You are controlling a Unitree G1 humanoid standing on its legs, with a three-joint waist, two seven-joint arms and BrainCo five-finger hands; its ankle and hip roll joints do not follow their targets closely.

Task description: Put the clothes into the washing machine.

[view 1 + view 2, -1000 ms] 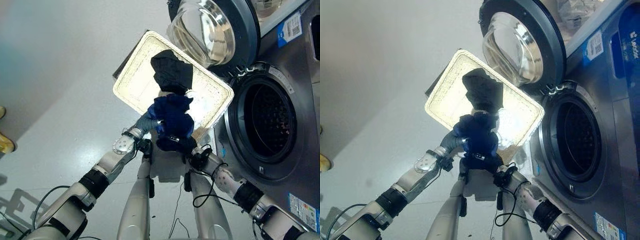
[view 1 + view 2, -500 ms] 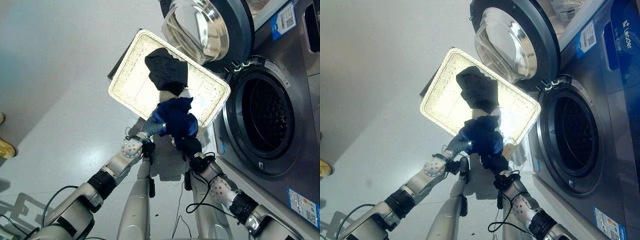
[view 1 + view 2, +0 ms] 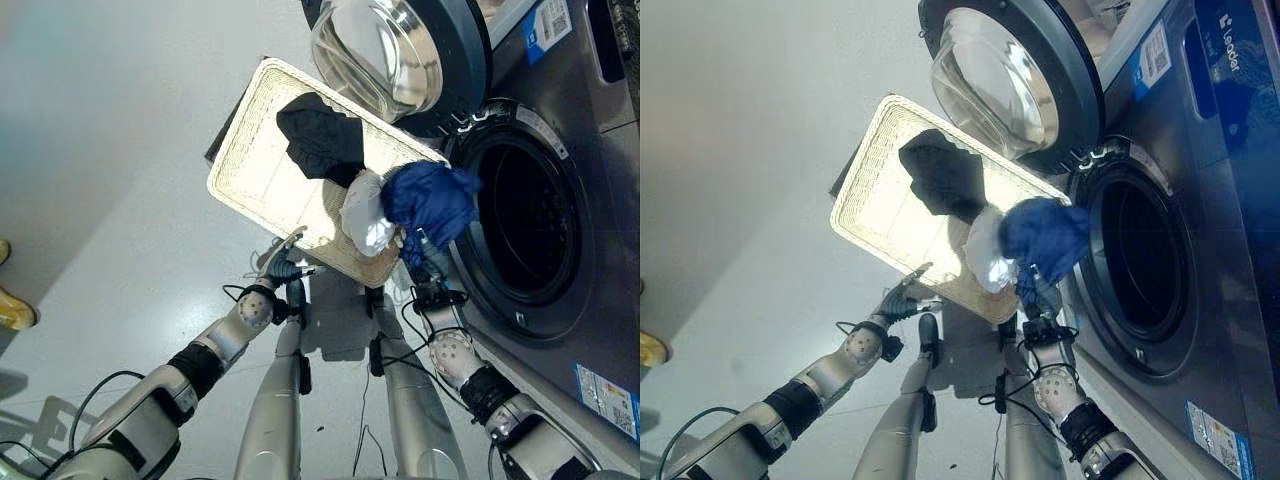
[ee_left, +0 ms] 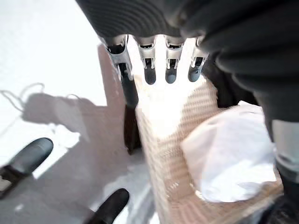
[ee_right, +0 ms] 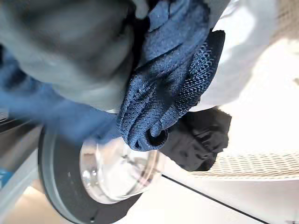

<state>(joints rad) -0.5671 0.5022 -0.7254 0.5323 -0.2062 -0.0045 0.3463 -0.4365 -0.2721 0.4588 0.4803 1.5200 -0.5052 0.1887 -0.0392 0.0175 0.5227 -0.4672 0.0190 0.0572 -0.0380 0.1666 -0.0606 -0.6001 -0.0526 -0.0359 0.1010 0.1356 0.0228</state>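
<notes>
My right hand is shut on a blue garment, which it holds up at the left rim of the washing machine's drum opening. The right wrist view shows that blue knit cloth bunched close to the hand. A white woven basket stands raised off the floor and holds a black garment and a white garment. My left hand is open at the basket's near edge, its fingers straight above the rim and holding nothing.
The machine's round glass door stands swung open above the basket's far corner. The steel front of the machine fills the right side. A yellow shoe sits at the far left on the grey floor.
My left hand has let go of the blue garment and dropped to the basket's edge. My right hand has carried it right to the drum opening, uncovering the white garment. The camera has shifted.
</notes>
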